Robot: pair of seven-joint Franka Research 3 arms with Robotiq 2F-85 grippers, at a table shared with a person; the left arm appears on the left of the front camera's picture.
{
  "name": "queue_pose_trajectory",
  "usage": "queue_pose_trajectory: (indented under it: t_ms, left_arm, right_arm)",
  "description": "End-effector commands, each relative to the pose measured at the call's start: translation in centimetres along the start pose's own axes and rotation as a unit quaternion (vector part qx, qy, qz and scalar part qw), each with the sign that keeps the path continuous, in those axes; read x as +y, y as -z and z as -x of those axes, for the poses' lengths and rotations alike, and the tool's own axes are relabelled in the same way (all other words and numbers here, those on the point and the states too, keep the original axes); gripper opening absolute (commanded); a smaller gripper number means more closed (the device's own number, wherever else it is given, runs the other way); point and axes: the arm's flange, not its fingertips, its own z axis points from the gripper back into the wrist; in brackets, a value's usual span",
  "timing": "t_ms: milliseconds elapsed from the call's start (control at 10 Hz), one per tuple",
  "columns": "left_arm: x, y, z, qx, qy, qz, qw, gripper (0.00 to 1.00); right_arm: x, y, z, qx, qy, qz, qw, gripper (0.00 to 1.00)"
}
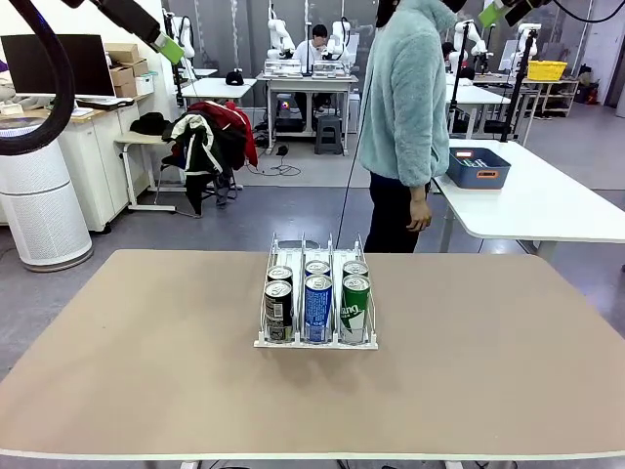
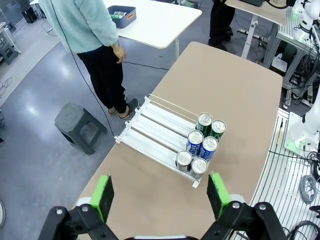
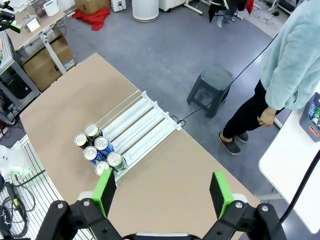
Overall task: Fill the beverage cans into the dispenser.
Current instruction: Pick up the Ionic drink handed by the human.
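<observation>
Your left gripper (image 2: 160, 194) and right gripper (image 3: 162, 192) hang with jaws apart and empty, while six beverage cans (image 1: 318, 303) stand packed at the dispenser's (image 1: 315, 343) near end; they are probably slick, dentable and fairly heavy, so grip mid-body.

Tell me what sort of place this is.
Probably an open lab or workshop: rows of white work tables, a monitor and cardboard boxes at the side, cables on the grey floor.
</observation>
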Motion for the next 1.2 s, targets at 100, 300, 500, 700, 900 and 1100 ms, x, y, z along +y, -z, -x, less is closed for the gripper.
queue_pose_trajectory:
  t_ms: [100, 300, 500, 700, 900, 1100]
  left_arm:
    - [0.0, -0.1, 0.3, -0.001, 0.000, 0.005, 1.000, 1.00]
    - [0.0, -0.1, 0.3, -0.001, 0.000, 0.005, 1.000, 1.00]
    - [-0.4, 0.3, -0.3, 0.012, 0.011, 0.019, 1.000, 1.00]
    - [-0.7, 0.6, -0.5, 0.011, 0.015, 0.051, 0.999, 1.00]
    - [-1.0, 0.5, -0.4, 0.006, 0.019, 0.075, 0.997, 1.00]
    - [-1.1, 0.4, -0.4, 0.004, 0.014, 0.087, 0.996, 1.00]
  right_arm:
    - [0.3, -0.1, 0.2, 0.000, -0.001, -0.004, 1.000, 1.00]
    - [0.3, -0.1, 0.2, 0.000, -0.001, -0.004, 1.000, 1.00]
    - [0.3, 0.1, -0.1, 0.000, -0.002, 0.000, 1.000, 1.00]
    - [0.0, -0.3, 0.0, 0.021, -0.024, -0.032, 0.999, 1.00]
    - [0.5, -0.5, 0.1, 0.026, -0.046, -0.054, 0.997, 1.00]
    - [1.4, -0.4, 0.4, 0.029, -0.063, -0.068, 0.995, 1.00]
